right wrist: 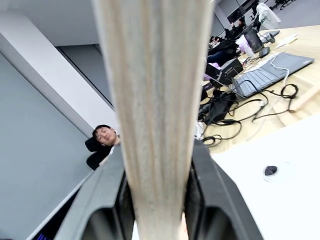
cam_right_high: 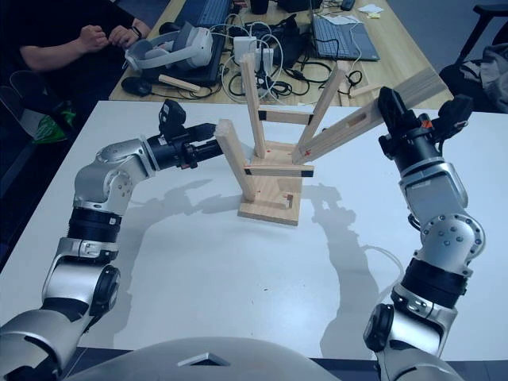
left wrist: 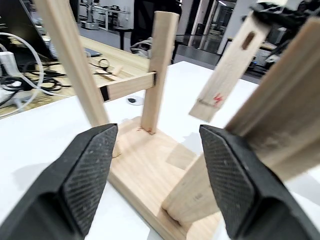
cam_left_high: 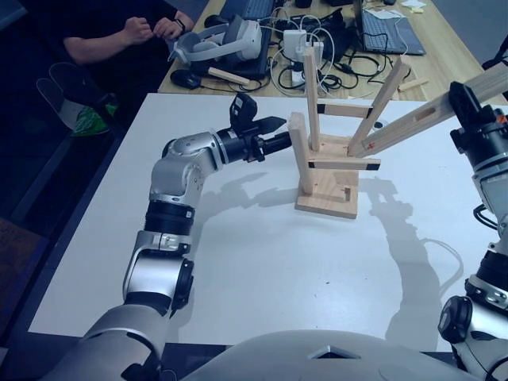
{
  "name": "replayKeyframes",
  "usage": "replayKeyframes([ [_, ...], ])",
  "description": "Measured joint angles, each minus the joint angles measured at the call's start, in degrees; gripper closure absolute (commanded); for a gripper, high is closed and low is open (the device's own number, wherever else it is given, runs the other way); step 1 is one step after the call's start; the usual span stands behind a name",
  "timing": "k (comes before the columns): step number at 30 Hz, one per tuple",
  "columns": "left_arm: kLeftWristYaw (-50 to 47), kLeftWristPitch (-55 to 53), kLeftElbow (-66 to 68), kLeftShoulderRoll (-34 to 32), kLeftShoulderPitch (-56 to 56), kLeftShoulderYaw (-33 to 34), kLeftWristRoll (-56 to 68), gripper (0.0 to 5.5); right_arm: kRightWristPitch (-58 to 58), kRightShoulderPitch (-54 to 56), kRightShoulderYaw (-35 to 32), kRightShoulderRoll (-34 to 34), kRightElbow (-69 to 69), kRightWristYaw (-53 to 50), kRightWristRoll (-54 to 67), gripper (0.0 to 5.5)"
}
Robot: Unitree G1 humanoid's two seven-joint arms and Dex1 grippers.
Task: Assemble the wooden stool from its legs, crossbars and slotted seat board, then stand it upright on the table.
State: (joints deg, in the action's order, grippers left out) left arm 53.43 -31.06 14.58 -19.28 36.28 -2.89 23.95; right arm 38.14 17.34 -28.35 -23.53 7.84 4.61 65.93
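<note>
The slotted seat board (cam_left_high: 327,202) lies flat on the white table with the stool upside down on it. Three legs rise from it: a near tilted leg (cam_left_high: 300,155), a back upright leg (cam_left_high: 311,95) and a leaning leg (cam_left_high: 382,99). One crossbar (cam_left_high: 341,111) joins the two back legs. A second crossbar (cam_left_high: 346,164) juts out from the near leg. My left gripper (cam_left_high: 284,132) is open just left of the near leg, its fingers (left wrist: 90,170) wide apart. My right gripper (cam_right_high: 405,119) is shut on a fourth leg (cam_right_high: 349,128), held slanting, its low end just above the board.
Behind the table stands a wooden desk (cam_left_high: 444,59) crowded with laptops, cables, a headset (cam_left_high: 226,40) and a mouse. A small dark disc (cam_left_high: 379,125) lies on the table behind the stool. A thin cable (cam_left_high: 452,254) curls at the right. Open tabletop (cam_left_high: 278,270) lies in front.
</note>
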Motion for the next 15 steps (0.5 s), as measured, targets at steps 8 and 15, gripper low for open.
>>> replayKeyframes([
  [8, 0.6, -9.4, -11.8, -0.6, -4.5, 0.0, 6.2, 2.48, 3.8, -10.8, 0.0, -3.9, -1.2, 8.9, -2.9, 4.51],
  [15, -9.9, -7.7, -7.1, 1.4, -3.1, 7.4, 6.8, 2.48, 0.6, -10.8, 0.1, -3.3, -4.1, 12.3, -6.8, 4.51],
])
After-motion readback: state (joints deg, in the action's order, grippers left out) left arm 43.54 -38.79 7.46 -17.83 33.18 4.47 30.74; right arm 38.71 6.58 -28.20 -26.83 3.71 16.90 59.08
